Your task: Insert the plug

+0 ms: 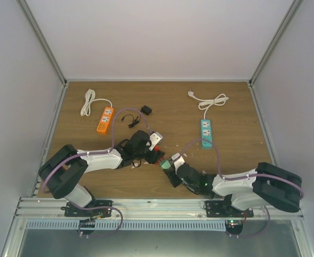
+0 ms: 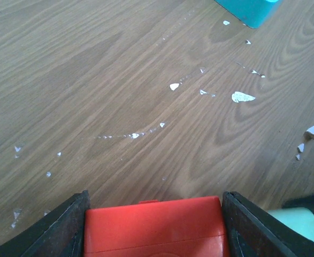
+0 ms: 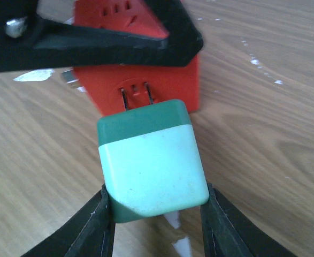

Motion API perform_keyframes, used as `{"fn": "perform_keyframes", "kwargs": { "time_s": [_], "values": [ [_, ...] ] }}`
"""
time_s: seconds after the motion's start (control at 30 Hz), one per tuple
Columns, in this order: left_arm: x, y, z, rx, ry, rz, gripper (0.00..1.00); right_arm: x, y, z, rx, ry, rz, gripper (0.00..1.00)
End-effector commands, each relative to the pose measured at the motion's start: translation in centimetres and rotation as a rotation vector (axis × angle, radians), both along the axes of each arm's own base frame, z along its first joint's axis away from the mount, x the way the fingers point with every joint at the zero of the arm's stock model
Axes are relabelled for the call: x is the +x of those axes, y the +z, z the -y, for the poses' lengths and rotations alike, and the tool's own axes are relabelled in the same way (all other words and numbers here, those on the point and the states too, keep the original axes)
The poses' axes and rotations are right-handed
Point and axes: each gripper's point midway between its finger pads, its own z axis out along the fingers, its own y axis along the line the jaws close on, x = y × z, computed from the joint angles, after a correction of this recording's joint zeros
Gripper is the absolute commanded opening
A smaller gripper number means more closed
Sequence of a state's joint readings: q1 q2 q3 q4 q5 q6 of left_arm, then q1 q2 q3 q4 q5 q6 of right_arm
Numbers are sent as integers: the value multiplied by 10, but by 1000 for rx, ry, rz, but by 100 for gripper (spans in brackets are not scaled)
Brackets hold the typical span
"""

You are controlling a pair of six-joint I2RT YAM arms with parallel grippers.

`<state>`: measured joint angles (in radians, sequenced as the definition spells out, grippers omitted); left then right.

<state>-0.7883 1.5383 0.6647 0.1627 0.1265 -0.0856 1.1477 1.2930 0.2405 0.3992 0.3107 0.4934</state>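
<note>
My left gripper is shut on a red socket cube, which also shows in the top view and in the right wrist view. My right gripper is shut on a green and mint plug block, also seen in the top view. Its two metal prongs reach into the slots on the red cube's near face, with part of the prongs still showing. The left gripper's black finger crosses the top of the cube.
An orange power strip with a white cord lies at the back left. A teal power strip with a white cord lies at the back right; its corner shows in the left wrist view. A small black adapter lies behind the left arm.
</note>
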Motion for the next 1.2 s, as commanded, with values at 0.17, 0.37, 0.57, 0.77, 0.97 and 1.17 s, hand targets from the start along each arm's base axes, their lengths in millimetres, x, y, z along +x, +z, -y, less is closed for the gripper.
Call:
{"fn": "perform_keyframes", "kwargs": {
  "time_s": [0.17, 0.37, 0.57, 0.77, 0.97, 1.17],
  "values": [
    [-5, -1, 9, -18, -28, -22, 49, 22, 10, 16, 54, -139, 38, 3],
    [-2, -3, 7, -10, -16, -25, 49, 18, 14, 7, 78, -79, 46, 3],
    [2, -2, 4, -11, 5, -29, 49, 4, 21, -11, 113, 33, 65, 3],
    [1, -2, 5, -15, 2, -32, 50, -1, 18, -22, 87, 77, 67, 3],
    [1, -3, 4, -14, 3, -35, 50, 4, 9, -21, 49, 51, 58, 3],
    [2, -4, 5, -10, 1, -37, 49, 7, 15, -7, 66, -8, 75, 2]
  ]
}}
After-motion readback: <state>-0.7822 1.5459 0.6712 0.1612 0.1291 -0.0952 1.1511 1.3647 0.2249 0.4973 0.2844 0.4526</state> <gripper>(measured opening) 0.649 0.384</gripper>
